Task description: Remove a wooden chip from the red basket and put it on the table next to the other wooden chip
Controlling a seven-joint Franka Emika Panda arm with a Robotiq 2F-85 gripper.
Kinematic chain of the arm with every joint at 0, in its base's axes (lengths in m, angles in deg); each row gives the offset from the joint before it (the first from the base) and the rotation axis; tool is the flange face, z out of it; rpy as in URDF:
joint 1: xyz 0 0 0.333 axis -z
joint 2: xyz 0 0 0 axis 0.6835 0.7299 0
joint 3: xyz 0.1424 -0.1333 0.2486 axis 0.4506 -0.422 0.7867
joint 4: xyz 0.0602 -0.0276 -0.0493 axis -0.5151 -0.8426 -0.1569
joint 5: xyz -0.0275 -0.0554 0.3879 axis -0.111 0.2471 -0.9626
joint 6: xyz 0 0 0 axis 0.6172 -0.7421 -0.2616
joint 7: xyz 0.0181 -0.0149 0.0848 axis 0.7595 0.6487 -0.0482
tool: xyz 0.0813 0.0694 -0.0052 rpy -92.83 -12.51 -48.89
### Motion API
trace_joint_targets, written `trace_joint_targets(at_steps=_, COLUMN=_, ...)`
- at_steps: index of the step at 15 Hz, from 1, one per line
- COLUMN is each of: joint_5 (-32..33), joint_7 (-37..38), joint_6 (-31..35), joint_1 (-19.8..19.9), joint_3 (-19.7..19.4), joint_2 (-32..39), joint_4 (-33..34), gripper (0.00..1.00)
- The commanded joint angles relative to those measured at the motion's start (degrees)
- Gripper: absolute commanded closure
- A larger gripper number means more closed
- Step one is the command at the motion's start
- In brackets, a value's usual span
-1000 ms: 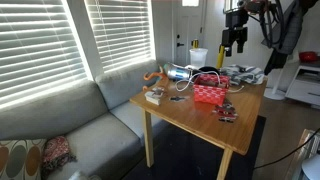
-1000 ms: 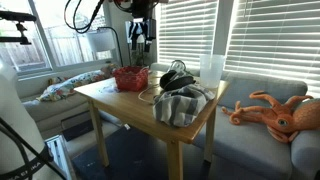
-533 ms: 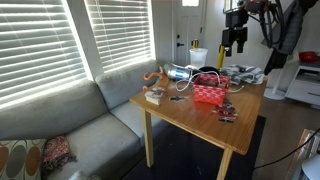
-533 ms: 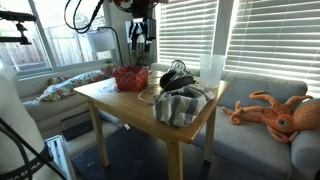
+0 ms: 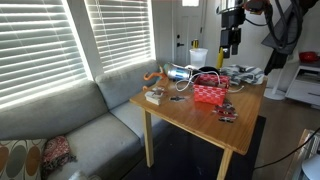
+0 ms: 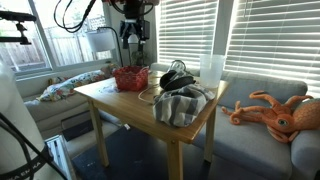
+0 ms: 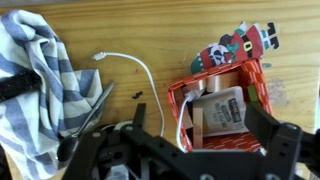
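Note:
The red basket (image 7: 262, 85) sits on the wooden table (image 7: 150, 25) and shows in both exterior views (image 5: 209, 92) (image 6: 130, 78). Inside it I see a pale wooden chip (image 7: 197, 120), a printed packet (image 7: 228, 108) and a white cord end. A small pale flat piece (image 7: 275, 94), perhaps the other wooden chip, lies on the table just right of the basket. My gripper (image 7: 200, 130) (image 5: 229, 45) (image 6: 133, 40) is open and empty, high above the basket.
A striped cloth (image 7: 40, 70) (image 6: 180, 105), a white cable (image 7: 130, 65) and a Christmas figure (image 7: 240, 45) lie on the table. Black cables (image 6: 178, 75) and a white cup (image 6: 211, 68) stand beyond. A grey sofa (image 5: 80, 120) holds an orange octopus toy (image 6: 275, 110).
My gripper has shifted slightly sideways above the table. It stays open and empty.

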Motion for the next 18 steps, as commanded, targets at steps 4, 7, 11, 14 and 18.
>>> trace_joint_targets(at_steps=4, joint_5=-3.8, joint_7=-3.29, joint_6=3.53, joint_1=-3.92, joint_3=2.32, joint_2=-1.37, joint_4=-3.81, gripper=0.06)
trace_joint_targets(at_steps=7, joint_5=-3.85, joint_7=-2.24, joint_6=6.64, joint_1=-4.5, joint_3=3.36, joint_2=-0.71, joint_4=-5.63, gripper=0.41)
trace_joint_targets(at_steps=11, joint_5=-2.48, joint_7=0.01, joint_6=12.58, joint_1=-4.1, joint_3=4.43, joint_2=-0.07, joint_4=-8.31, gripper=0.56)
trace_joint_targets(at_steps=14, joint_5=-1.29, joint_7=1.52, joint_6=15.98, joint_1=-4.04, joint_3=5.19, joint_2=0.77, joint_4=-9.8, gripper=0.54)
trace_joint_targets(at_steps=18, joint_5=1.05, joint_7=4.5, joint_6=20.32, joint_1=-3.57, joint_3=6.31, joint_2=1.51, joint_4=-11.4, gripper=0.49)
